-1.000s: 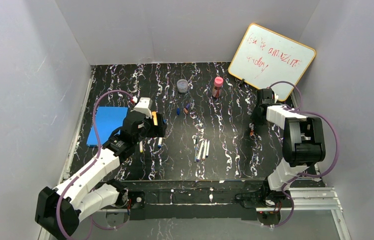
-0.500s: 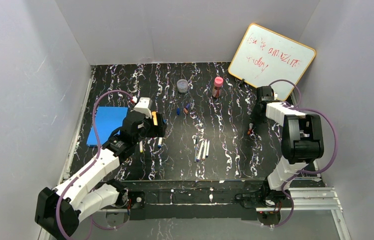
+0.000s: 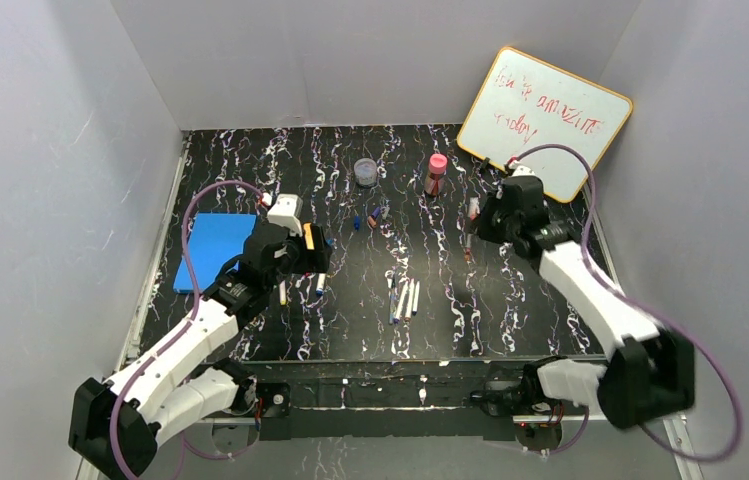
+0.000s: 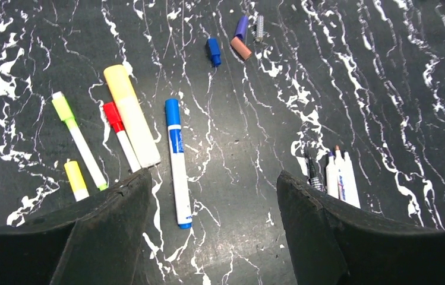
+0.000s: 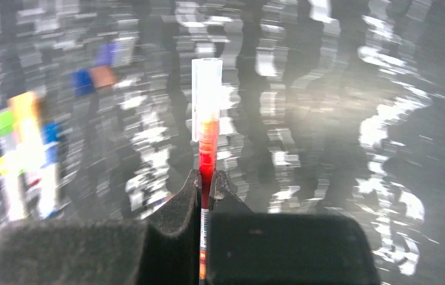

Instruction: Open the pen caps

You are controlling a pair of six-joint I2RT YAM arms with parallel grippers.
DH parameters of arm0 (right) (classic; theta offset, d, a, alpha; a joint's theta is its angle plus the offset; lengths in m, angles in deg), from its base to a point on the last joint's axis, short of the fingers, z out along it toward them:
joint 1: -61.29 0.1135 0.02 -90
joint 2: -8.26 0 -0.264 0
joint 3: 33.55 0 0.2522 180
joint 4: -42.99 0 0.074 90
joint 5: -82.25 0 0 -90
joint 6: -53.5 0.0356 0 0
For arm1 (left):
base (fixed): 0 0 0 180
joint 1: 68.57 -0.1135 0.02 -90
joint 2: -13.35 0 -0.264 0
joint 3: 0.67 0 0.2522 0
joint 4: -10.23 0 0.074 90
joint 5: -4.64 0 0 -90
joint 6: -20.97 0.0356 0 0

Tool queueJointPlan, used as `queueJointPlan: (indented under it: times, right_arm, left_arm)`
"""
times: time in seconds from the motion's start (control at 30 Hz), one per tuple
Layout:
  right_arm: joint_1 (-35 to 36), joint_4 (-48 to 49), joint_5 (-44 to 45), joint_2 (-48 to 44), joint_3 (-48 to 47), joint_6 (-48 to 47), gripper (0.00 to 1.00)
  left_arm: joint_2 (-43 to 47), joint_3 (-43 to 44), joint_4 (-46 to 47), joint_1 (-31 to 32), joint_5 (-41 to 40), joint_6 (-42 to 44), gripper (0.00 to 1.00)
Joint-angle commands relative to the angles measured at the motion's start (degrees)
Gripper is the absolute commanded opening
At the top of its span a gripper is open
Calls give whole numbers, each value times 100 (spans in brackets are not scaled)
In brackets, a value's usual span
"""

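Right fingers point(image 5: 190, 196) are now fully clamped on the thin red pen point(image 5: 207, 142). They pinch the pen near its middle, with the clear cap point(image 5: 207, 89) on and sticking out ahead. A second ago they were only closing on it at the right edge of the desk point(image 3: 450, 320). Since then the arm has lifted the pen and swung it in toward the middle. The wrist view is smeared, so it looks mid-move.

Left fingers point(image 4: 133, 196) haven't changed: spread wide, holding nothing, hovering over the blue marker point(image 4: 176, 157), yellow highlighter point(image 4: 131, 113) and red-capped marker point(image 4: 119, 133). Loose caps point(image 4: 212, 51) lie beyond them.

My read: the pick is done but this cap isn't off yet. A pull needs the left fingers, which are well apart from the pen.
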Motion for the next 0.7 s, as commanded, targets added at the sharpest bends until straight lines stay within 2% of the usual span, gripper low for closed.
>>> queueJointPlan:
  times: [0.0,0.1,0.17,0.3,0.43,0.67]
  right_arm:
    - [737,842,-1554,-1488,554,-71,1]
    - [1405,1221,-2207,-2009,859,7,1]
    - [1907,1418,-2172,-2180,1003,99,1]
    - [2717,1894,-1918,-2245,1091,265,1]
    - [3336,2453,-1636,-2022,989,295,1]
    - [3573,2984,-1485,-1897,1011,370,1]
  left_arm:
    - [247,-133,456,22,214,-39,75]
    - [310,-241,1341,22,1510,-565,77]
    - [213,-222,2010,22,2244,-1205,78]
    - [-273,-14,3134,34,3064,-2429,78]
    - [-662,386,3252,168,3392,-2767,77]
    - [-661,548,2835,319,3196,-2758,74]
